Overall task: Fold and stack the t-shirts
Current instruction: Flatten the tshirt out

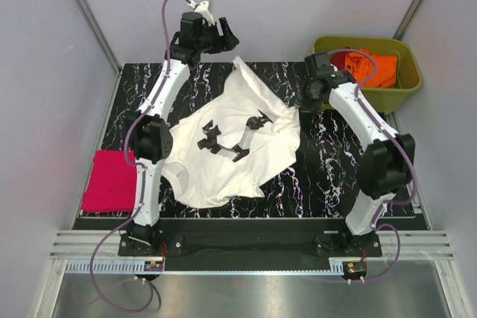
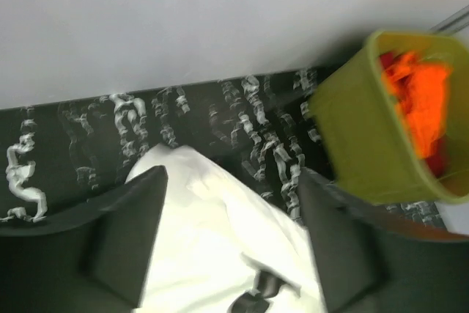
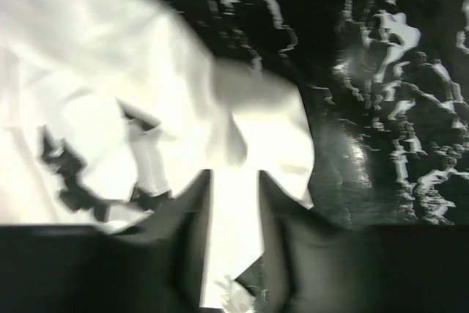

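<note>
Laying white t-shirt (image 1: 212, 176) flat for folding: left end effector (image 2: 231, 196) wide, right end effector (image 3: 234, 214) narrow astride edge, grip unclear.

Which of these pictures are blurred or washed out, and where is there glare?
Top external view: sharp, evenly lit. Left wrist view: blurred, the olive tub and orange cloth smeared. Right wrist view: soft, the white t-shirt nearly washed out, glare on the glossy black table.

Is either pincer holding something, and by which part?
Left pincer: nothing held. Right pincer: white shirt edge between its fingers; grip cannot be told.
</note>
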Controlling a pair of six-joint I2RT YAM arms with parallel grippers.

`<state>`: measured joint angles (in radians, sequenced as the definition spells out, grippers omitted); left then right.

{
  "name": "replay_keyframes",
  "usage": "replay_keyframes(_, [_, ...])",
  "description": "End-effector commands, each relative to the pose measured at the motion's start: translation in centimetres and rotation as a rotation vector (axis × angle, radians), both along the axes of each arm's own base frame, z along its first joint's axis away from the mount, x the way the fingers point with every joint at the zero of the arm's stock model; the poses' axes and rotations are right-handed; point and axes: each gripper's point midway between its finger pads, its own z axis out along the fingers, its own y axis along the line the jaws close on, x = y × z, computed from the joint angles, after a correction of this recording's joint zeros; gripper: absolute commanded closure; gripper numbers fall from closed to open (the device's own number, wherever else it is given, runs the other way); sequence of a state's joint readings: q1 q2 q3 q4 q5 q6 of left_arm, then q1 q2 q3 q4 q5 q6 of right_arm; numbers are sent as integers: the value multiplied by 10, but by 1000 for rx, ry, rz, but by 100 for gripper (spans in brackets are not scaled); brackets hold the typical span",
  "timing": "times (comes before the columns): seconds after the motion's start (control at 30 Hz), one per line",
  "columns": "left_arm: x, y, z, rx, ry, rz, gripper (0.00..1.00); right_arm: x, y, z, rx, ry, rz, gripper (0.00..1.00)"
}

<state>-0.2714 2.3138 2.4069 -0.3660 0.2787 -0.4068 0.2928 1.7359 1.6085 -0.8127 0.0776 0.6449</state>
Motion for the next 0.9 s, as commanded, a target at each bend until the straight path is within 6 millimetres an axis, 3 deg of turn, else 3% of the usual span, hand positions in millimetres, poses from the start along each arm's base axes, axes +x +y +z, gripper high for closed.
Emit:
replay_keyframes(0.0, [-13,33,86,40,-187,113,10,-20,-36,-6,-215,138,4,55])
replay_keyframes(0.03, [-17,37,60,68,-120,126,10,-22,-42,-10,-249,147,2,42])
replay_keyframes(0.07, [-22,47,50,81,-73,170,11,-23,-44,-12,-258,152,6,38])
replay_keyframes(0.17, [-54,59,22,81,48,208,13,-37,-43,-22,-253,181,43,35])
replay_keyframes(0.2, [-74,61,3,90,106,199,16,-41,-41,-22,-238,181,50,35])
replay_keyframes(0.27, [-99,53,-16,107,157,165,17,-50,-42,-34,-241,204,59,34])
replay_keyframes(0.3, [-125,49,-36,125,210,137,19,-52,-40,-35,-228,200,74,34])
replay_keyframes(0.37, [-157,45,-60,158,281,96,21,-54,-33,-48,-194,196,110,32])
replay_keyframes(0.43, [-206,44,-95,209,377,59,22,-53,-13,-55,-112,197,175,33])
replay_keyframes(0.47, [-223,50,-96,227,384,69,21,-54,-8,-59,-100,202,190,32])
replay_keyframes(0.5, [-244,58,-124,265,458,76,21,-53,-4,-64,-88,208,197,32])
replay_keyframes(0.6, [-289,84,-151,316,573,146,19,-47,5,-75,-53,216,221,30])
replay_keyframes(0.67, [-304,97,-152,339,568,198,18,-42,3,-82,-76,222,221,29])
replay_keyframes(0.77, [-323,114,-176,380,631,267,18,-36,-6,-97,-145,248,210,28])
replay_keyframes(0.87, [-334,111,-202,365,740,282,18,-35,-9,-115,-167,295,211,28])
